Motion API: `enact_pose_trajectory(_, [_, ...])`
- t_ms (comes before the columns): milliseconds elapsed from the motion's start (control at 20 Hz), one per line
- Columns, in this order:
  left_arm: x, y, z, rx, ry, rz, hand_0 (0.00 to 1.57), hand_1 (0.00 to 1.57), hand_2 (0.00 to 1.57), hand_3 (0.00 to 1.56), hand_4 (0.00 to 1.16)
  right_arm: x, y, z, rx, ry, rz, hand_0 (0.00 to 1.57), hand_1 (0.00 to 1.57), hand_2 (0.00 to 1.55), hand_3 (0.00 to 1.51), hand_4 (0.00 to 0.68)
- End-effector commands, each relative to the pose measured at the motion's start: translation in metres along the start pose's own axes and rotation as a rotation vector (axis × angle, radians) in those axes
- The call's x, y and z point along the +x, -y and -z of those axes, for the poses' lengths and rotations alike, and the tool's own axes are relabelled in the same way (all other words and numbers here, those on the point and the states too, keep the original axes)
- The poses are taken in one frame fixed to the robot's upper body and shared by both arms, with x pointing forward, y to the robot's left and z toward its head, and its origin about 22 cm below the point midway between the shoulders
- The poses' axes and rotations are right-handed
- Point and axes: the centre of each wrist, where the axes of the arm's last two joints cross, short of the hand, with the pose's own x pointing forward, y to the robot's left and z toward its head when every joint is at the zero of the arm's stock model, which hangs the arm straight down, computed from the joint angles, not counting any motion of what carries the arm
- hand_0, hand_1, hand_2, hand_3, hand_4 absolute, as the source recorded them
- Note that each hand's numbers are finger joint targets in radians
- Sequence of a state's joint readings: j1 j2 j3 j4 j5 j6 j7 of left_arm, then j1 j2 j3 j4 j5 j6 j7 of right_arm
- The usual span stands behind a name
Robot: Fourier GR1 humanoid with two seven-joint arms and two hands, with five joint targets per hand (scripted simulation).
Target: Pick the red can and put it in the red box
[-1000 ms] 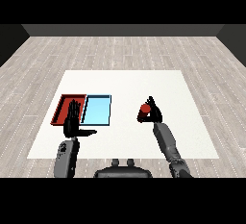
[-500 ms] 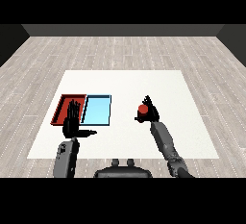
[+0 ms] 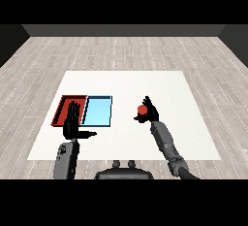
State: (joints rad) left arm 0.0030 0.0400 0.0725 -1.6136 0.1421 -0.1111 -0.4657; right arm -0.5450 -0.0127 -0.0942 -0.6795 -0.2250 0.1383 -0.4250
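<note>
The black left hand (image 3: 72, 123) is spread flat, fingers straight, over the near edge of the shallow red tray (image 3: 63, 107). At three o'clock, beyond the light blue tray (image 3: 98, 111), the right hand (image 3: 148, 111) is open beside the small red can (image 3: 142, 109) above the white worktop (image 3: 126, 84); its axis is unclear.
</note>
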Motion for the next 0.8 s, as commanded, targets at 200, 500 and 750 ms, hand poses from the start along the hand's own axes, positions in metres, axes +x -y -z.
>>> enact_pose_trajectory(200, [0.008,0.001,0.013,-0.008,0.012,0.002,0.0,0.0,0.0,0.0,0.0,0.009,0.001,0.026,-0.097,-0.012,-0.099,1.4,1.4,1.41,1.37,0.293])
enact_pose_trajectory(500, [0.011,0.004,0.005,0.005,0.002,0.024,0.0,0.0,0.0,0.0,0.0,-0.002,0.006,0.017,-0.121,-0.055,-0.175,1.53,1.53,1.48,1.43,0.573])
enact_pose_trajectory(750, [0.0,0.002,0.004,-0.003,0.006,0.006,0.0,0.0,0.0,0.0,0.0,-0.005,-0.011,0.017,-0.105,-0.08,-0.247,1.53,1.53,1.47,1.42,0.551])
